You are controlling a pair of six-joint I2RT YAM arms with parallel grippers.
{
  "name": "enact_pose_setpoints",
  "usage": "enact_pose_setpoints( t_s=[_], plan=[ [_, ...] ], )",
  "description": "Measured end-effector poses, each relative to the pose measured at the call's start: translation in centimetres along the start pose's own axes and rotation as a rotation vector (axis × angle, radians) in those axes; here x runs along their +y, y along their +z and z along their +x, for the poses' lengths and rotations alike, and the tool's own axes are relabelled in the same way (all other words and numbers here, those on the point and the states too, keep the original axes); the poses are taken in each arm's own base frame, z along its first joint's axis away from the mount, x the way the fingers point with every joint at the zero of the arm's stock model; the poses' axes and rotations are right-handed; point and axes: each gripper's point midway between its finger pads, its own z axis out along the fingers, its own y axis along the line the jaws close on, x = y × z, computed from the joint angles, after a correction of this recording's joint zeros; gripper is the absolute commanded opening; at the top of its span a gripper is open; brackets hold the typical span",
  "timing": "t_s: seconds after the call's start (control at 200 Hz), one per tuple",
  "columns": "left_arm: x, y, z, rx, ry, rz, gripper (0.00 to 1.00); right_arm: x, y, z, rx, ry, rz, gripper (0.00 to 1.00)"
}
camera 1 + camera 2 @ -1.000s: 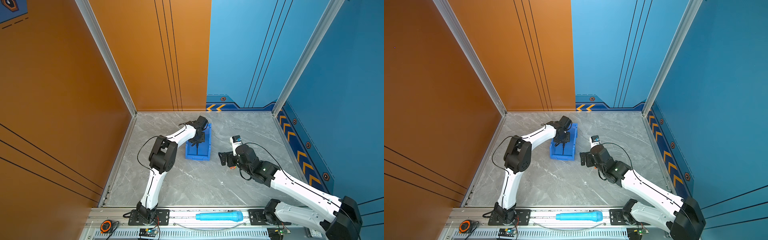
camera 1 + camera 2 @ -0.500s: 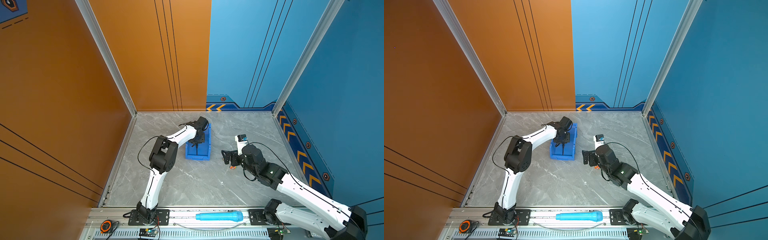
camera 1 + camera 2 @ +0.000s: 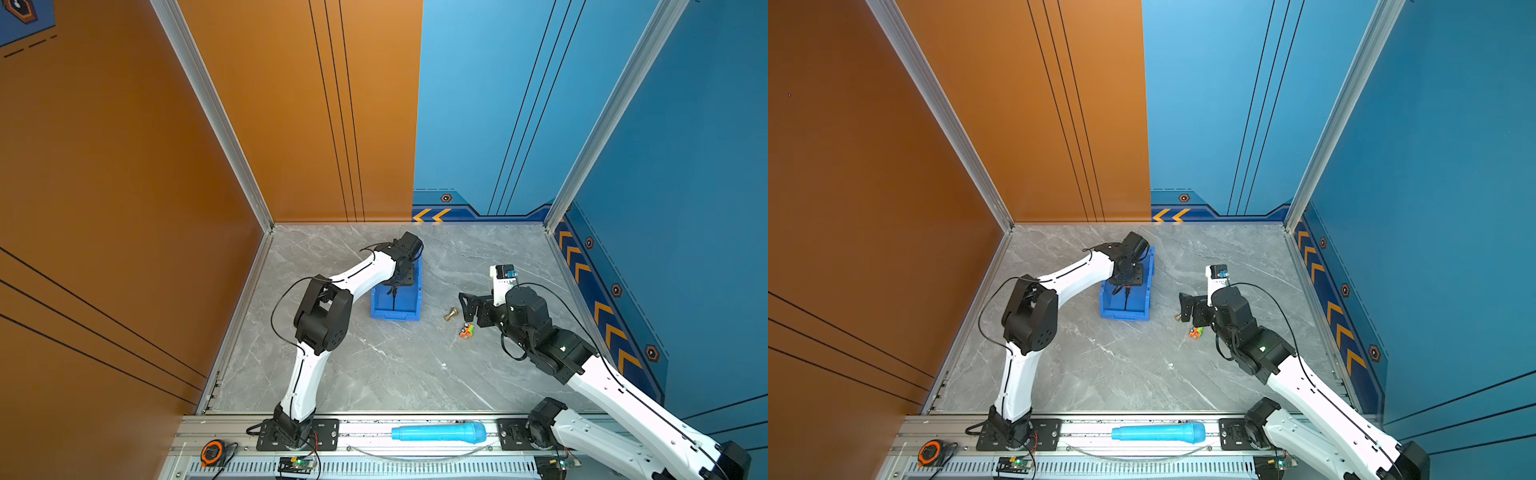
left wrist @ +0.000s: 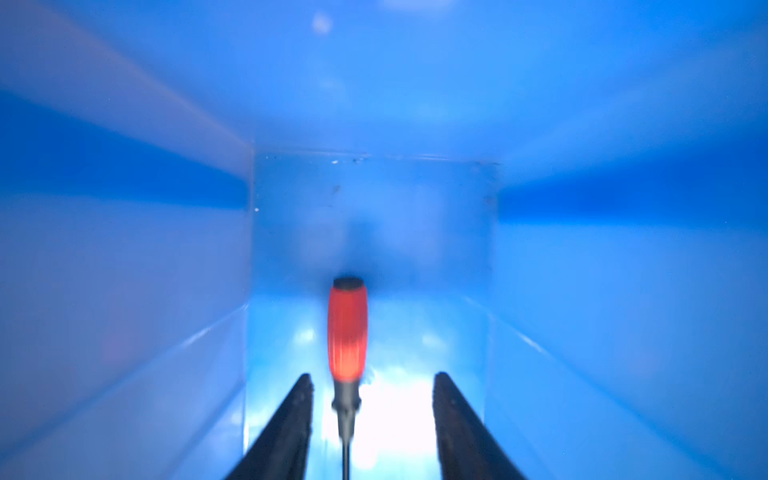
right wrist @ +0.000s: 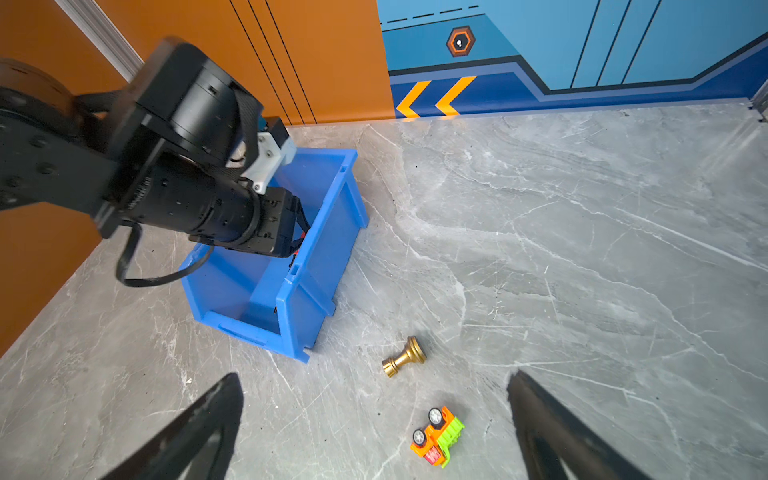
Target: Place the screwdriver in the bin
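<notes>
1. Since the screwdriver [image 4: 347, 332] is inside the bin [image 4: 124, 291], low by its floor, the job looks almost done; I cannot tell if it lies flat.
2. It runs along the long way of the bin. Its red handle points away from the left claw [image 4: 372, 376], and its thin shaft points back between the two jaws.
3. The left claw is partly open and holds nothing. Blue shows on each side of the screwdriver.
4. The bin walls are close on both sides, so I think the claw should go straight up.
5. The right claw [image 5: 374, 374] is wide open and empty, well apart from the bin, over the tabletop [image 5: 582, 249] near a brass fitting [image 5: 405, 356] and a toy truck [image 5: 438, 436].
</notes>
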Motion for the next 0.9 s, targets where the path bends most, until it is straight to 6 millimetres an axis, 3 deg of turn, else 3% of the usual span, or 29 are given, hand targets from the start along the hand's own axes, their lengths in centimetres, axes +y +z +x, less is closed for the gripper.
enact_pose_setpoints(
  t_s=[0.215,0.305,0.345,0.405,0.736,0.901],
  plan=[
    [-0.8,-9.1,-0.2,-0.13,0.004,0.058,0.77,-1.5,-0.4,0.5,0.027,-0.018,0.04,1.0],
    [-0.4,-12.0,0.3,-0.168,0.002,0.076,0.85,-2.0,-0.6,0.5,0.028,-0.028,0.053,1.0],
    [-0.1,-13.0,0.9,-0.175,0.011,0.082,0.94,-2.3,-0.7,0.4,0.024,-0.03,0.059,1.0],
    [0.5,-14.0,1.6,-0.183,0.01,0.084,1.0,-2.8,-1.0,0.2,0.016,-0.028,0.072,1.0],
    [5.8,-16.4,5.9,-0.2,0.063,0.04,0.98,-6.2,-2.3,-0.8,-0.039,0.028,0.165,1.0],
    [9.5,-17.4,6.9,-0.243,0.047,0.027,0.98,-7.5,-2.0,-0.6,-0.025,0.049,0.209,1.0]
  ],
)
